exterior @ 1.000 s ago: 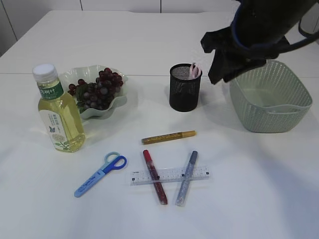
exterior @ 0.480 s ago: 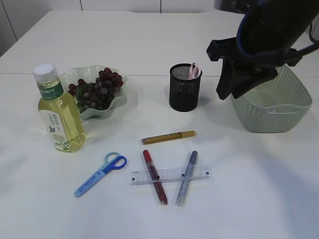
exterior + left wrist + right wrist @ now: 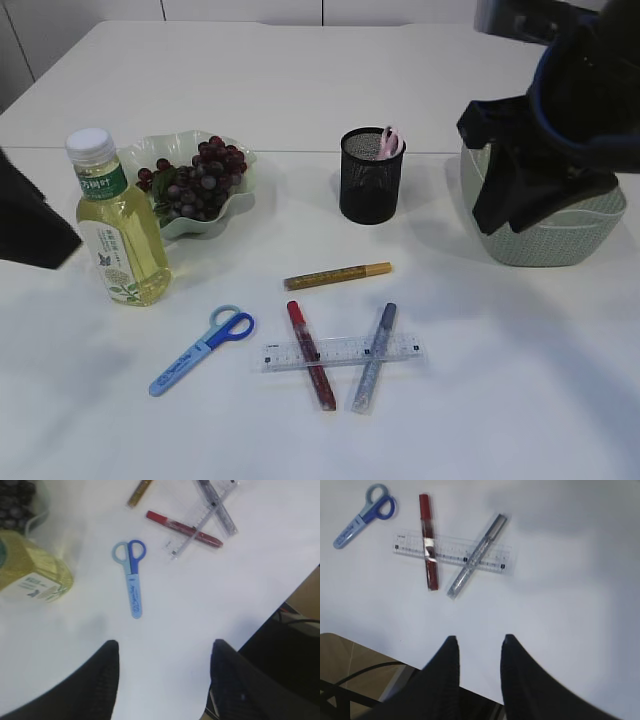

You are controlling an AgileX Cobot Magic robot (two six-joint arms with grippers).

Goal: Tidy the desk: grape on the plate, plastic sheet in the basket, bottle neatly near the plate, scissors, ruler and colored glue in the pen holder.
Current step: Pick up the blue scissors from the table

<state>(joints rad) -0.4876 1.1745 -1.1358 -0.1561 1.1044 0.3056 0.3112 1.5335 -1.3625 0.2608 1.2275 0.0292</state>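
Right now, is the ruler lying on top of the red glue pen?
Yes, the clear ruler lies across the top of the red glue pen, as well as the silver glue pen.

Both tools [image 3: 162, 650] [image 3: 477, 645] empty, fingers apart

White table [image 3: 300, 80]; perhaps floor beyond.

Mid-counter: pen holder [image 3: 371, 175]. Near front edge: ruler [image 3: 341, 352] over red [image 3: 311, 356] and silver glue pens [image 3: 374, 358]; scissors [image 3: 202, 350] to their left.
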